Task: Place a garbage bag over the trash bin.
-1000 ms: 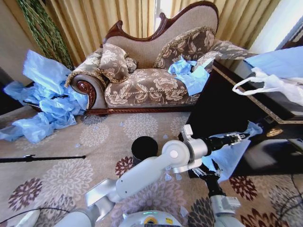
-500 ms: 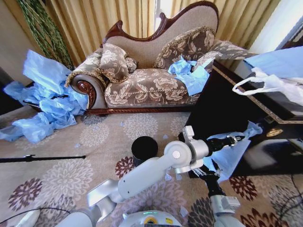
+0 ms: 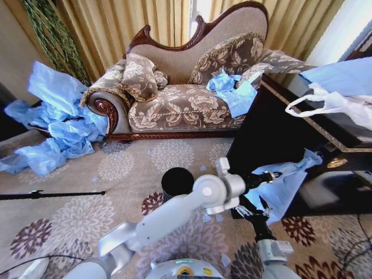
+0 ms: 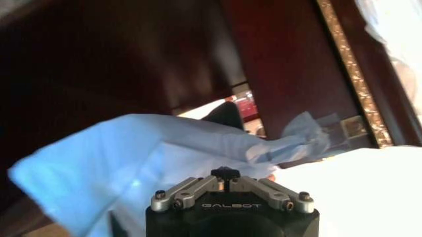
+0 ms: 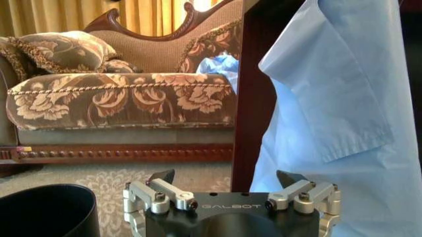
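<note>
The garbage bag (image 3: 283,189) is a light-blue sheet hanging down the front of a dark cabinet (image 3: 267,131), also seen in the left wrist view (image 4: 151,148) and the right wrist view (image 5: 343,98). My left arm reaches across my front, and the left gripper (image 3: 272,174) is shut on the bag's upper edge, fingers pinched together (image 4: 226,174). The trash bin (image 3: 177,181) stands upright and bare on the carpet, left of the bag; its rim (image 5: 46,210) shows beside my right gripper. The right gripper (image 5: 226,178) (image 3: 250,211) is open and holds nothing, low under the left forearm, close to the bag's lower part.
An ornate sofa (image 3: 186,99) with more blue bags (image 3: 232,90) stands behind the bin. A heap of blue bags (image 3: 55,125) lies at the left. A white handled bag (image 3: 328,104) rests on the cabinet top. A black rod (image 3: 52,193) lies on the carpet.
My left gripper has drawn back toward the bin, pulling the bag's upper edge leftward with it. The right arm and the bin have not moved.
</note>
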